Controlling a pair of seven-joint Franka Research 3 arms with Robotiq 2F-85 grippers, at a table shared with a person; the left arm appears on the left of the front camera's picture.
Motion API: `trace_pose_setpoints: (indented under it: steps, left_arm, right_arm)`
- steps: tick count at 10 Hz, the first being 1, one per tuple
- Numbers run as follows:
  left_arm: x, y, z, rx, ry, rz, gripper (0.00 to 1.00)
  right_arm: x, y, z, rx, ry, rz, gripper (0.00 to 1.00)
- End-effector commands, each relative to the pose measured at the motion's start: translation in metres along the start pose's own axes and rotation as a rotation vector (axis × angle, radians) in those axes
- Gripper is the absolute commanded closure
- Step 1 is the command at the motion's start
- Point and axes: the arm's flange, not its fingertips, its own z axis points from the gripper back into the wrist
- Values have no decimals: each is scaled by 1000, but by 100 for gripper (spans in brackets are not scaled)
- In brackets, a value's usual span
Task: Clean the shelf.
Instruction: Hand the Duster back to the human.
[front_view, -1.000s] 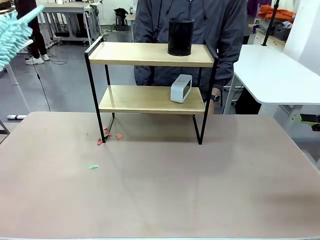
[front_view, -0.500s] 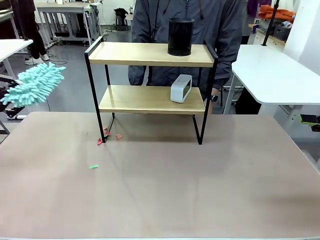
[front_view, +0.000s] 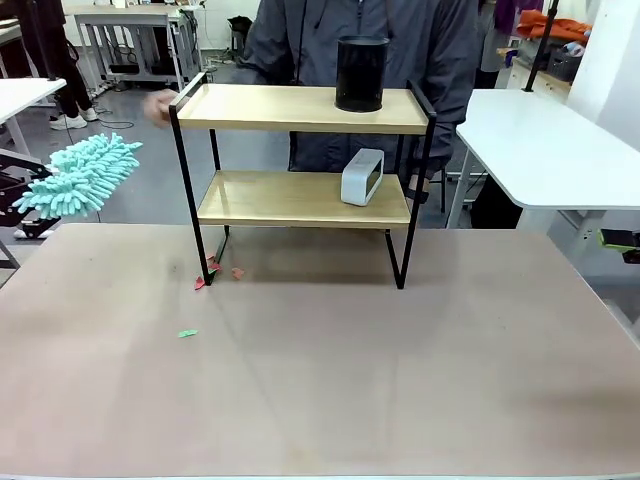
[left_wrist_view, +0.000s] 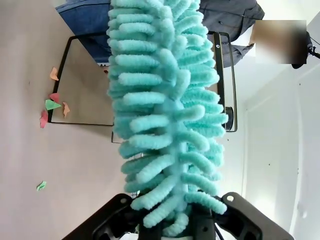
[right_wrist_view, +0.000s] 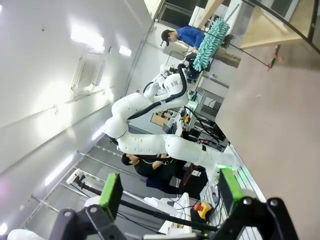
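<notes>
The shelf (front_view: 270, 108) stands at the back middle of the table, with a black cylinder (front_view: 361, 73) on its top board and a white box-shaped object (front_view: 362, 176) on the lower board. My left gripper (left_wrist_view: 175, 212) is shut on the handle of a teal fluffy duster (front_view: 82, 175), which hangs in the air left of the shelf at about the lower board's height. In the left wrist view the duster (left_wrist_view: 167, 110) covers most of the shelf (left_wrist_view: 87, 80). My right gripper (right_wrist_view: 170, 192) is open and holds nothing, far from the shelf.
Red and orange paper scraps (front_view: 212, 270) lie by the shelf's front left leg, and a green scrap (front_view: 187, 333) lies nearer on the table (front_view: 350, 380). A person stands behind the shelf, one hand (front_view: 160, 105) blurred at its top left corner. A white table (front_view: 545, 145) stands at the right.
The duster dropped from the upper left corner to the lower board's height and edged right toward the shelf. The person's hand came up to the shelf's top left corner.
</notes>
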Motion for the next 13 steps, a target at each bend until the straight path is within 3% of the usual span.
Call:
trace_pose_setpoints:
  steps: [1, 7, 8, 9, 10, 11, 12, 13]
  left_arm:
    - [1, -1, 2, -19, -3, 0, 100]
    - [1, -1, 2, -19, -3, 0, 100]
    - [0, 1, 1, -1, 0, 4, 84]
    - [-1, 1, 1, 12, 37, -5, 26]
    - [-2, 0, 2, 7, 36, -10, 27]
    - [-2, -1, 2, 15, 43, -9, 0]
    - [-3, -2, 3, 19, 47, -15, 22]
    - [-4, -2, 3, 21, 51, -13, 0]
  right_arm:
    - [-1, 0, 4, -4, 16, 18, 0]
    - [-1, 0, 4, -4, 16, 18, 0]
    - [-1, 0, 4, -4, 16, 18, 0]
    - [-1, 0, 4, -4, 16, 18, 0]
    - [-1, 0, 4, -4, 16, 18, 0]
    - [-1, 0, 4, -4, 16, 18, 0]
    - [-1, 0, 4, -4, 16, 18, 0]
    - [-1, 0, 4, -4, 16, 18, 0]
